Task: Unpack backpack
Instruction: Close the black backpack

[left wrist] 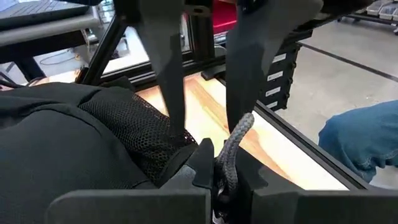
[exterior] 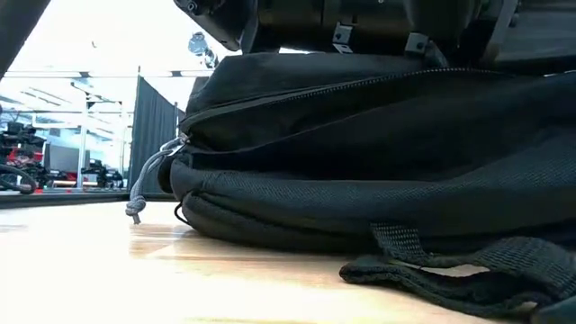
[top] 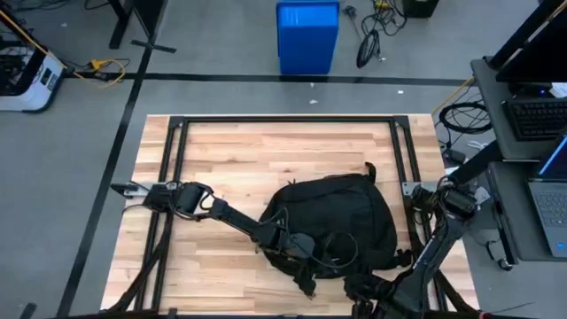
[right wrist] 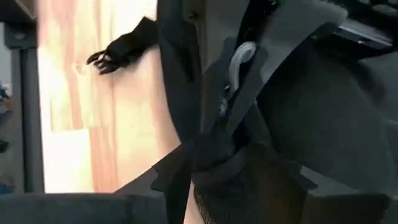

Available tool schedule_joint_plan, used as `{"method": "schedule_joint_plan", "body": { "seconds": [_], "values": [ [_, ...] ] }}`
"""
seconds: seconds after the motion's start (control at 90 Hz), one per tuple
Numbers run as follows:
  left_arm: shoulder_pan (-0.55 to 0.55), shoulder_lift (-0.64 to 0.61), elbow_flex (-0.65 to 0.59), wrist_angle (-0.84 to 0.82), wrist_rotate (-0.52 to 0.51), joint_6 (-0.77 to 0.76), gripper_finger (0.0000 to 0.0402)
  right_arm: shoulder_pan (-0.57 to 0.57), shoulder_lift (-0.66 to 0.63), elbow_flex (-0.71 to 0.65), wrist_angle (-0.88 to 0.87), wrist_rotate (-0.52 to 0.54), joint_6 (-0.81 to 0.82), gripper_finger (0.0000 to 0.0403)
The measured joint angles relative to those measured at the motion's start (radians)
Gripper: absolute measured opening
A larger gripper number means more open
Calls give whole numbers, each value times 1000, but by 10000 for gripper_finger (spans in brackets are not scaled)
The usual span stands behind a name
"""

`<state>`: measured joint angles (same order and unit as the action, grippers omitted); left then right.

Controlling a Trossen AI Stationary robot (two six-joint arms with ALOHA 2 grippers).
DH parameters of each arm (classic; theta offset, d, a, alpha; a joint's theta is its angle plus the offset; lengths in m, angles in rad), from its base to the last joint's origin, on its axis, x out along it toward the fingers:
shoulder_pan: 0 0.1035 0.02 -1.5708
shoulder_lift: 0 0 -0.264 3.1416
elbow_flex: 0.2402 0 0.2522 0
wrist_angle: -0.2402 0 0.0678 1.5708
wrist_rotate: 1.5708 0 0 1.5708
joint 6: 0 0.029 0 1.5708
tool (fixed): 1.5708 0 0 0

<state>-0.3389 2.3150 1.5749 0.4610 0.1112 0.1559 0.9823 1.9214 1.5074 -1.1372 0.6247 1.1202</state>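
Note:
The black backpack [top: 335, 220] lies flat on the wooden table, right of its middle. My left gripper [top: 306, 255] is at its near left edge, with a grey zipper cord [left wrist: 235, 149] standing between the fingers beside black mesh [left wrist: 140, 134]. My right gripper [top: 368, 288] is at the pack's near edge, open. The low view shows another grey pull cord [exterior: 148, 180] hanging from the zipper's end, and a strap [exterior: 450, 270] lying on the table. My left gripper: the cord's free end [left wrist: 245, 121] sticks up at the inner side of one finger; whether it touches, I cannot tell. My right gripper has the grey pull and dark fabric between its two fingers. The fingers and the fabric hide whether and where they touch.
A black metal frame [top: 266, 120] runs round the table's top. A loose strap end [right wrist: 121, 50] lies on bare wood. A blue bin [top: 307, 35] stands on the floor beyond the far edge. A person's blue trouser leg [left wrist: 367, 143] shows off the table.

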Motion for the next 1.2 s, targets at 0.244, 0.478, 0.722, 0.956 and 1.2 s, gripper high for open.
{"method": "schedule_joint_plan", "body": {
  "seconds": [0.244, 0.478, 0.722, 0.956, 1.2],
  "values": [
    [1, -2, 0, 0, -3, 8, 2, -41, 29, 0, 37, -6, -21, 153],
    [1, -3, 0, 0, -4, 9, 2, -82, 62, 0, 64, -124, -90, 146],
    [-4, -6, 0, -11, -10, 9, 2, -94, 63, 0, 15, -134, -92, 18],
    [-9, -64, 2, -197, -15, -179, 2, -59, 61, 2, -97, -149, -2, 3],
    [-51, -157, 2, -460, -71, -203, 1, -45, 37, 1, -205, -173, 64, 1]
  ]
}}
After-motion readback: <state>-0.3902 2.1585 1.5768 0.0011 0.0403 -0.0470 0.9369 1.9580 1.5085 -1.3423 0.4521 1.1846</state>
